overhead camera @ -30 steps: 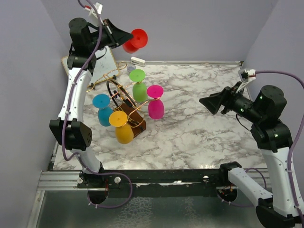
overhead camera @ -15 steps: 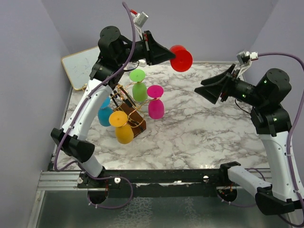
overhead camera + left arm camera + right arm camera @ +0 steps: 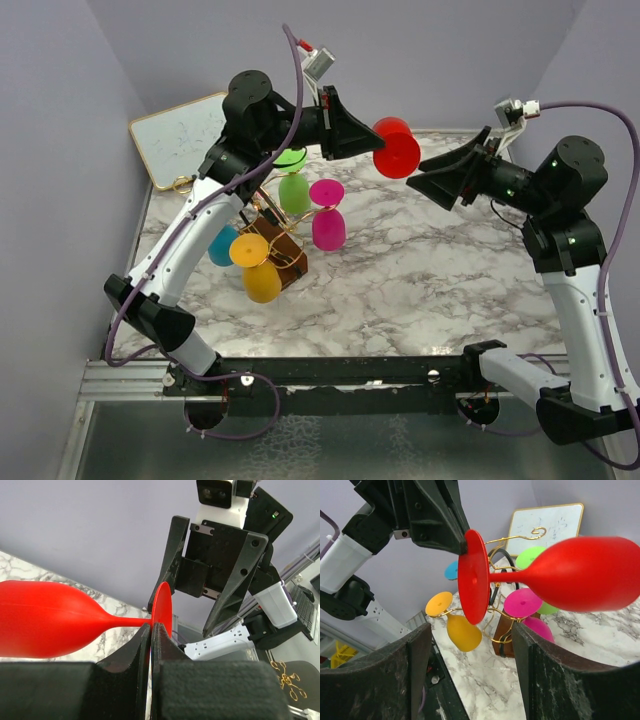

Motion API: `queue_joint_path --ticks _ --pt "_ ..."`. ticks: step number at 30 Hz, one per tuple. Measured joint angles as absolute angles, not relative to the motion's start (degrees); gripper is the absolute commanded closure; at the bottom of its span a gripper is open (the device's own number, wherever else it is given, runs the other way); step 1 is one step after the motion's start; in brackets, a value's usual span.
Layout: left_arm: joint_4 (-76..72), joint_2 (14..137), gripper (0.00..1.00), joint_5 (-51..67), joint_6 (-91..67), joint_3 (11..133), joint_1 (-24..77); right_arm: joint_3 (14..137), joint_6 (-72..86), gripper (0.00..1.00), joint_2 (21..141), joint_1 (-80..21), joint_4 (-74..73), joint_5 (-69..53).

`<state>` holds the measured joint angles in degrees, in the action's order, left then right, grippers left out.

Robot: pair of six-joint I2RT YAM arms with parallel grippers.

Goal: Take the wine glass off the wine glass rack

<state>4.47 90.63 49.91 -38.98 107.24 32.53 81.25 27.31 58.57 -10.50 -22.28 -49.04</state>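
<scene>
My left gripper point(image 3: 368, 137) is shut on the foot of a red wine glass point(image 3: 398, 151) and holds it sideways in the air, right of and above the copper-gold wine glass rack point(image 3: 262, 212). In the left wrist view the jaws point(image 3: 151, 628) pinch the foot's rim, and the bowl point(image 3: 45, 625) points left. My right gripper point(image 3: 442, 178) is open, just right of the red glass. In the right wrist view its fingers point(image 3: 415, 672) stand wide apart below the glass point(image 3: 580, 575), not touching it. The rack point(image 3: 506, 630) shows behind it.
Several glasses hang on the rack: green point(image 3: 294, 192), pink point(image 3: 328, 228), yellow point(image 3: 261, 280) and blue point(image 3: 220, 246). The rack stands on a dark wooden base point(image 3: 285, 248) on the marble table point(image 3: 430, 270). A whiteboard point(image 3: 180, 135) leans at the back left.
My left arm has carried the red glass from the back left to the right, over the table. My right gripper has risen and moved left until it is close to the glass.
</scene>
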Motion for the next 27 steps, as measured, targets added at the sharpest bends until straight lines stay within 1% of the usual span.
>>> queue_joint_path --ticks 3,6,9,11,14,16,17,18,20,21,22,23,27 --pt "4.8 90.6 1.00 49.9 -38.8 106.7 33.9 81.3 27.7 0.38 58.6 -10.5 -21.6 -49.6" --pt "4.8 90.6 1.00 49.9 -38.6 106.5 35.5 81.3 28.1 0.43 58.8 -10.5 -21.1 -50.3" --pt "4.8 90.6 1.00 49.8 -38.4 106.5 36.5 81.2 28.3 0.59 59.2 -10.5 -20.9 -50.7" --pt "4.9 90.6 1.00 49.6 -38.1 106.5 36.9 80.9 28.3 0.72 59.4 -10.5 -20.9 -50.9" --pt "5.2 90.6 1.00 49.3 -37.7 106.5 37.2 80.3 28.7 0.97 59.4 -10.5 -20.9 -51.7" --pt "5.4 90.6 0.99 48.8 -37.4 106.5 37.2 80.2 28.6 0.99 59.4 -10.5 -20.9 -52.2" --pt "5.6 90.6 0.91 48.7 -37.2 106.5 37.2 80.2 28.7 0.99 59.4 -10.5 -20.9 -52.2" --pt "5.7 90.6 0.79 48.5 -37.0 106.5 37.2 80.2 28.7 0.99 59.4 -10.5 -21.0 -52.1" --pt "6.5 90.6 0.51 47.7 -36.4 106.5 37.3 80.2 28.0 0.99 59.4 -10.5 -21.4 -52.1" --pt "7.2 90.6 0.13 47.0 -35.9 106.5 37.3 80.1 26.8 0.99 59.2 -10.5 -21.9 -51.8" --pt "8.1 90.6 0.02 46.2 -35.6 106.5 37.3 80.0 26.0 0.99 58.9 -10.5 -22.3 -51.4" --pt "9.3 90.5 0.01 44.9 -35.1 106.5 37.3 79.7 24.9 0.99 58.6 -10.5 -22.8 -50.6" --pt "13.1 88.8 0.01 39.5 -34.2 105.3 37.3 76.7 16.7 0.99 54.2 -12.1 -24.6 -43.1"
